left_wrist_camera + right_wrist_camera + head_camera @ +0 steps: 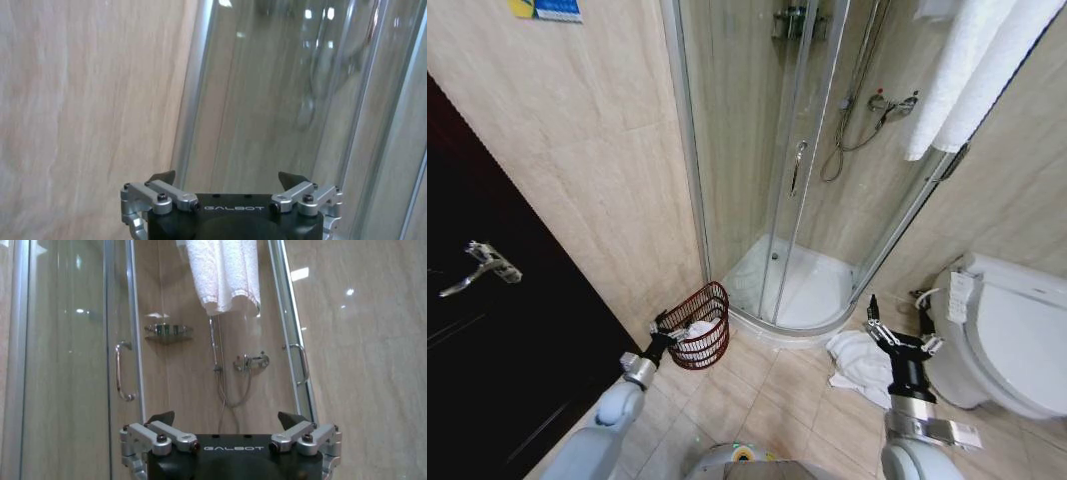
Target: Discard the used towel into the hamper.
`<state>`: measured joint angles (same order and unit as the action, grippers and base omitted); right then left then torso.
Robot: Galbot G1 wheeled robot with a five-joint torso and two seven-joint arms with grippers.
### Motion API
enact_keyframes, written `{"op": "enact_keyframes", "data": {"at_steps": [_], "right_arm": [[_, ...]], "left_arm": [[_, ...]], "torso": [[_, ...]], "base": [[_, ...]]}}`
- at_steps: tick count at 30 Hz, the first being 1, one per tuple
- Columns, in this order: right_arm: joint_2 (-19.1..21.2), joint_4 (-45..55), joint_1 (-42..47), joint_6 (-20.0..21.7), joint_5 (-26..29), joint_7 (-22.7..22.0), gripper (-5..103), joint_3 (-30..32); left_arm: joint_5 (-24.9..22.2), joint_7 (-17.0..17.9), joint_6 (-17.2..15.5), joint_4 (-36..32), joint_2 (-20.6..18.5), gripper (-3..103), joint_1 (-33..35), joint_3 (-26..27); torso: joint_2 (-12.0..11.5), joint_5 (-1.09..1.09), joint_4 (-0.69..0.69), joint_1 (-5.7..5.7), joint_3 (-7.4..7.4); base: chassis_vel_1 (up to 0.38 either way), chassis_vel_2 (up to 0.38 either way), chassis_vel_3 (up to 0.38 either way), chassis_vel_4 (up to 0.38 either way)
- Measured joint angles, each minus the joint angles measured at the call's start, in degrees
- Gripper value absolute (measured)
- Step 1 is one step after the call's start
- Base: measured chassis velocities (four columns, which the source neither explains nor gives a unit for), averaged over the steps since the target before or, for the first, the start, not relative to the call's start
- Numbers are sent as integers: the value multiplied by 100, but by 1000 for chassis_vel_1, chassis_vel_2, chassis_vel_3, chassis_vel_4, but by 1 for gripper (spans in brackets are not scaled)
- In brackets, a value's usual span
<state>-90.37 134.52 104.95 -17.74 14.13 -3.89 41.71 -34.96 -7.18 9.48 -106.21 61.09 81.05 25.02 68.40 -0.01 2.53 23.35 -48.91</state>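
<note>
Used towel [859, 362]: white, crumpled in a heap on the tiled floor, between the shower tray [799, 290] and the toilet [1012, 335]; nothing holds it, so the discard is not yet begun. My right gripper [897, 335] is held high, pointing forward at the shower, both fingers spread wide and empty in the right wrist view; I judge it is the nearer arm to the cloth. The hamper [703, 325] rests on the floor by the corner of the shower enclosure, well apart from the towel, some white cloth already inside. My left gripper [660, 327] is in the air, pointing forward at the wall and shower glass, fingers parted, empty. 1 clean towel [972, 70] hangs high on the wall; not the target.
</note>
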Motion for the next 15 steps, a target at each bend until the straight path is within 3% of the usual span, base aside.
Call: {"op": "enact_keyframes", "data": {"at_steps": [4,9,12,15], "right_arm": [[-8,187,-7,274,-25,-1,100,-47],[-14,307,-22,417,-76,3,100,-110],[-23,431,-28,534,-104,5,100,-139],[-25,508,-42,610,-89,5,100,-140]], "left_arm": [[-155,168,-284,-940,152,100,461,433],[-215,374,-655,-1624,379,100,789,777],[-203,519,-1035,-2365,707,100,1162,1059],[-114,561,-1149,-2724,938,100,1372,1144]], "torso": [[0,0,1,0,0],[0,0,2,0,0],[0,2,2,0,0],[0,2,2,0,0]], "base": [[0,0,0,0],[0,0,0,0],[0,0,0,0],[0,0,0,0]]}}
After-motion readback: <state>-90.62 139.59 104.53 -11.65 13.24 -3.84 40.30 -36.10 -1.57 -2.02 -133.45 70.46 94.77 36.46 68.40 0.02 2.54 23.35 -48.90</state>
